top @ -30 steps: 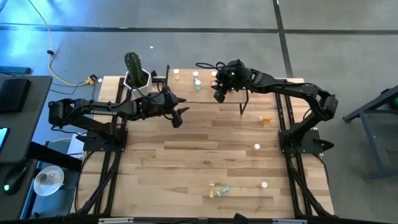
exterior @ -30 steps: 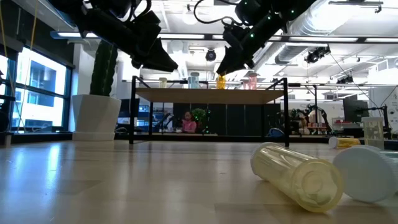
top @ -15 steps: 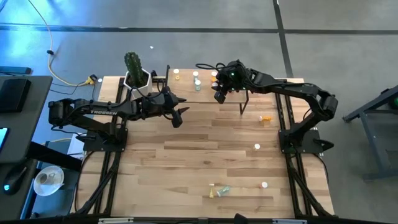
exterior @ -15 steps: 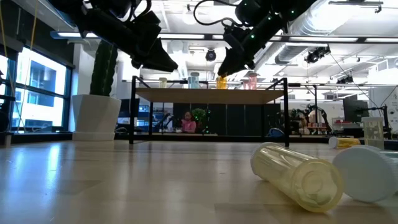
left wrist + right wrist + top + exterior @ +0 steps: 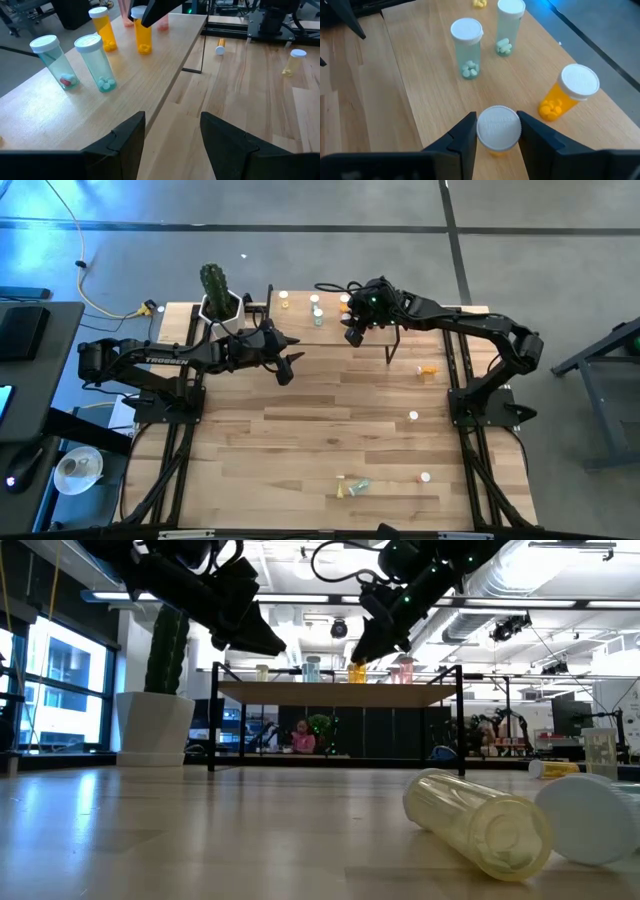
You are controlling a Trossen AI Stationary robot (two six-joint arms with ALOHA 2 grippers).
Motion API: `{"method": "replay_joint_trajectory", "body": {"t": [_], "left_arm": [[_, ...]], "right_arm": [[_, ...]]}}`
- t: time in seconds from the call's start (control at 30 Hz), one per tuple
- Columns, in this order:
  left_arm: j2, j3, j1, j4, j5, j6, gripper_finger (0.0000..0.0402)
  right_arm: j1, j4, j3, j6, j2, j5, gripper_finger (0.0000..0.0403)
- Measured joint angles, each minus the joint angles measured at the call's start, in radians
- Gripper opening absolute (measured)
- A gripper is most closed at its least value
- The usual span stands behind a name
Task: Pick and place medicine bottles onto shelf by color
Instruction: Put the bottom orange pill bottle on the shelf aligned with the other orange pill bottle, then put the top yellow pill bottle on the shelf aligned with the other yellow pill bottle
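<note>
Several medicine bottles [image 5: 95, 62] already stand on the shelf [image 5: 65, 107]—right pincer [image 5: 496, 131] grips an orange bottle [image 5: 499, 129] there, left pincer [image 5: 172, 132] open nearby—while others still lie on the counter [image 5: 300, 430].

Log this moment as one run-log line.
phase: placing | right claw: around orange bottle standing on shelf, letting go | left claw: open, empty, waiting beside shelf | loose bottles on table

arms [image 5: 470, 330]: matte black, jointed | white lettering | green LED | black cable loop
</note>
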Motion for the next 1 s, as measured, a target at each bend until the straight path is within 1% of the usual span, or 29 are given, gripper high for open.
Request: {"method": "replay_joint_trajectory", "body": {"t": [0.23,0.33,0.4,0.77,1.0], "left_arm": [[0.000,0.000,0.000,0.000,0.000,0.000,0.0180],[0.000,0.000,0.000,0.000,0.000,0.000,0.0180],[0.000,0.000,0.000,0.000,0.001,0.000,0.0180],[0.000,0.000,0.000,-0.005,0.001,0.000,0.0180],[0.000,0.000,0.000,-0.006,0.001,0.000,0.0180]], "right_arm": [[0.000,0.007,0.000,-0.001,0.000,0.001,0.0137],[0.000,0.007,0.000,-0.001,0.000,0.033,0.0141],[0.000,0.006,0.000,-0.001,0.000,0.053,0.0142],[0.000,0.020,0.000,-0.011,0.000,0.054,0.0143],[0.000,-0.010,0.045,-0.021,-0.002,0.054,0.0142]]}}
